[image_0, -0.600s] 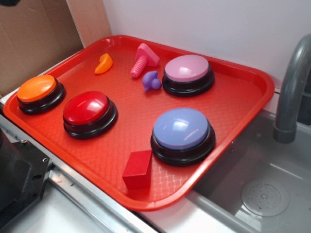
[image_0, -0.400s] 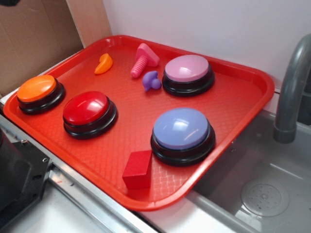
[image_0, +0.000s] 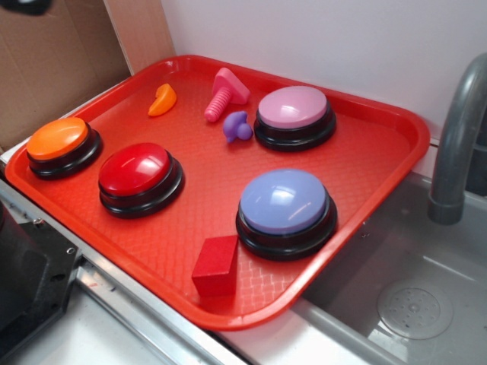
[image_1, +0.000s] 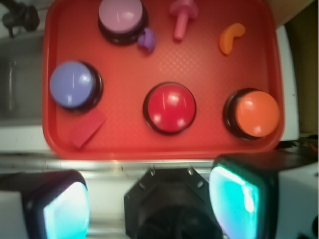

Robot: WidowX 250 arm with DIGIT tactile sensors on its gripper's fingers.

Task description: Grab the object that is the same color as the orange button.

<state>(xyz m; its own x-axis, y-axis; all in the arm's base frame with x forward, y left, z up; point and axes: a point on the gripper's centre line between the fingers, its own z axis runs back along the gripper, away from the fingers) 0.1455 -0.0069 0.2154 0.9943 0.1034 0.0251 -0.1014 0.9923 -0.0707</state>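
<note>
The small glossy orange crescent piece (image_0: 162,99) lies at the back left of the red tray (image_0: 380,163); in the wrist view it (image_1: 231,38) is at the upper right. The orange button (image_0: 58,142) sits at the tray's left edge, and shows in the wrist view (image_1: 254,114) at the right. My gripper (image_1: 149,201) is open and empty, high above the counter on the near side of the tray, far from the orange piece. Its teal pads (image_1: 234,199) frame the robot's black base (image_1: 169,204). The exterior view shows only a dark sliver of the arm at the top left corner.
On the tray stand a red button (image_0: 139,173), a blue-purple button (image_0: 284,205), a pink button (image_0: 294,112), a pink screw toy (image_0: 224,93), a small purple knobbed toy (image_0: 237,127) and a red block (image_0: 216,265). A sink (image_0: 411,304) with a grey faucet (image_0: 456,137) lies to the right.
The dark part of the arm at the top left corner of the exterior view has shifted slightly right. Nothing on the tray has moved.
</note>
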